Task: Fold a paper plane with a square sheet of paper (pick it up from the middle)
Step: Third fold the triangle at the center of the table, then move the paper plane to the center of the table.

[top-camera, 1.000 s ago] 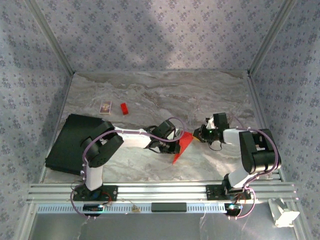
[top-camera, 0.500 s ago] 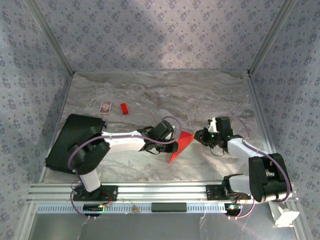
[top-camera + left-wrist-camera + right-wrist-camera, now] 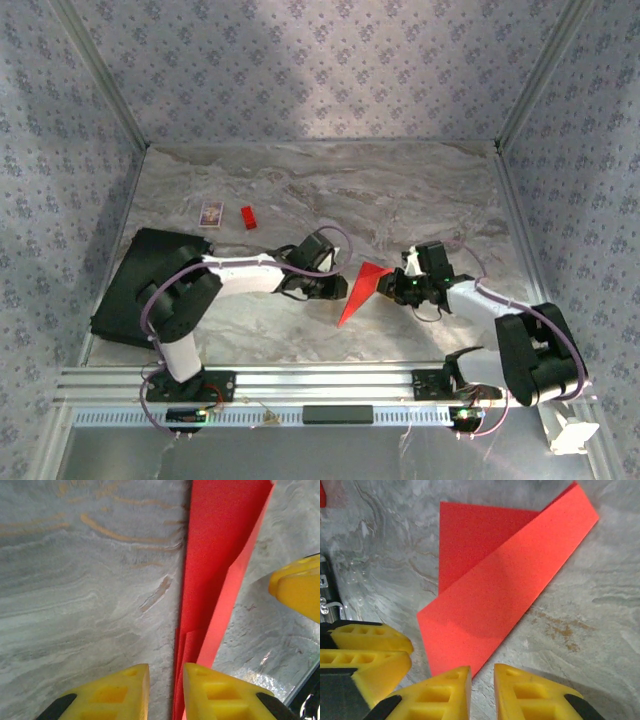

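Easing apart from clenched: left gripper (image 3: 165,669), right gripper (image 3: 482,670), both released. Folded square sheet of paper (image 3: 360,290) lying loose; crease likely done.

Paper sheet (image 3: 490,595) bright red, plain; table (image 3: 300,190) grey marbled; right end effector fingers (image 3: 530,695) yellow; walls (image 3: 300,70) blue-grey floral.

No legible text, label, brand, number or sign was found on any surface in any view. Small patterned card (image 3: 211,214) carried printed decoration, too small and blurred to be read.
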Robot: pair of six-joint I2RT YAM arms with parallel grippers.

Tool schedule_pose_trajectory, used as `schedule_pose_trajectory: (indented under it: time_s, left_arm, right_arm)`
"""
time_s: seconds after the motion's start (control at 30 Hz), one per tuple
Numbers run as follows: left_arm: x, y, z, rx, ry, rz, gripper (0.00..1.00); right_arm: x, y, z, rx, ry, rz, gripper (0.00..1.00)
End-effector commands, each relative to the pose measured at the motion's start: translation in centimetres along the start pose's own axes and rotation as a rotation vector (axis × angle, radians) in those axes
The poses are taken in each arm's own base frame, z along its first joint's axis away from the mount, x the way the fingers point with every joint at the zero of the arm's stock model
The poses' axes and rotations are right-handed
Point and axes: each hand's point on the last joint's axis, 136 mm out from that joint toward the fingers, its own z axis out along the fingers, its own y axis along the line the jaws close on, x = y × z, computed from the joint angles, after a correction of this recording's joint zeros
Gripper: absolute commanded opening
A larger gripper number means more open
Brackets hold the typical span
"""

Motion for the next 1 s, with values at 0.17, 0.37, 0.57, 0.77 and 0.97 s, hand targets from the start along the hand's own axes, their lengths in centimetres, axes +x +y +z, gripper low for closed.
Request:
schedule_pose_trajectory:
  time_s: [0.17, 0.37, 0.57, 0.77, 0.97]
  left_arm:
    - [0.0, -1.7, 0.9, 0.083, 0.049, 0.042, 0.24]
    - [0.0, -1.8, 1.4, 0.107, 0.058, 0.028, 0.24]
    - [0.5, -1.4, 1.9, 0.099, 0.080, 0.014, 0.25]
    - [0.8, -1.3, 2.0, 0.105, 0.097, 0.012, 0.25]
    - [0.9, -2.2, 1.8, 0.147, 0.101, 0.009, 0.26]
  right_arm:
    - [0.2, 0.2, 0.9, 0.025, 0.022, 0.010, 0.20]
    - [0.6, 0.1, 1.6, 0.041, 0.060, 0.008, 0.19]
    - [0.9, -0.4, 1.8, 0.062, 0.069, 0.010, 0.19]
    - [1.4, -0.8, 1.9, 0.071, 0.090, 0.008, 0.18]
    - [2.0, -1.1, 1.8, 0.074, 0.112, 0.013, 0.18]
